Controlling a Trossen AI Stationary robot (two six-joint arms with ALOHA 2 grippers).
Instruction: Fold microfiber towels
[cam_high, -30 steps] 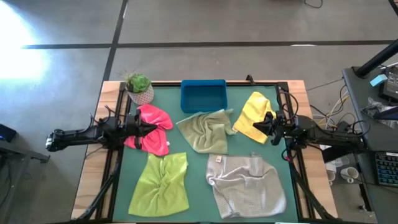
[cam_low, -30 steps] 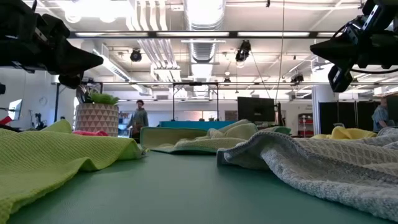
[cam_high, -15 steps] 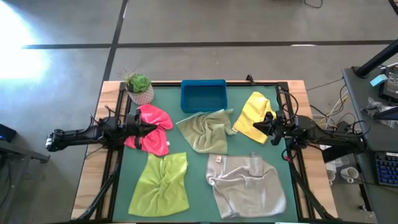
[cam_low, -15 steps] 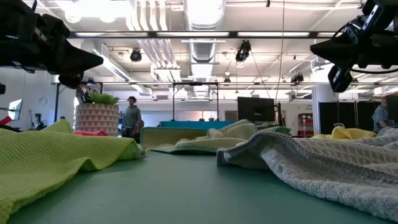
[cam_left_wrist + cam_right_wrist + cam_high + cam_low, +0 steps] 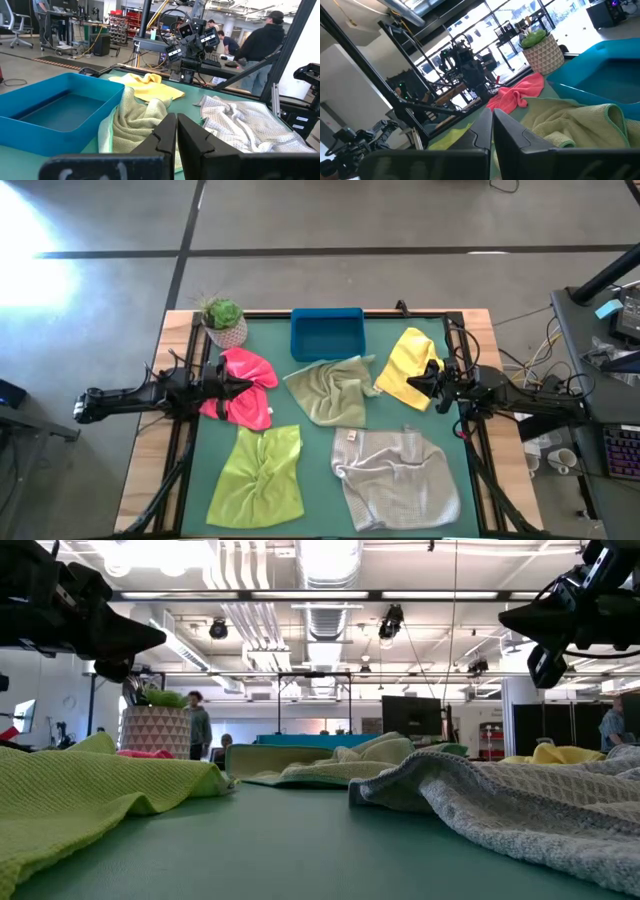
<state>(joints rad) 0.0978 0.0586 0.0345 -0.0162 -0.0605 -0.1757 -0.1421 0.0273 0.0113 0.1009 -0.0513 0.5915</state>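
Five crumpled towels lie on the green table (image 5: 320,438): hot pink (image 5: 243,387) at the left, olive green (image 5: 330,390) in the middle, yellow (image 5: 407,366) at the right, lime green (image 5: 258,477) at the near left, light grey (image 5: 396,478) at the near right. My left gripper (image 5: 250,386) is shut and empty, hovering above the pink towel. My right gripper (image 5: 412,382) is shut and empty, hovering above the yellow towel's near edge. Both show raised above the table in the low view.
A blue plastic tray (image 5: 327,333) stands at the far middle. A small potted plant (image 5: 224,322) stands at the far left corner. A dark frame rail runs round the table's edge. People move in the room behind the table.
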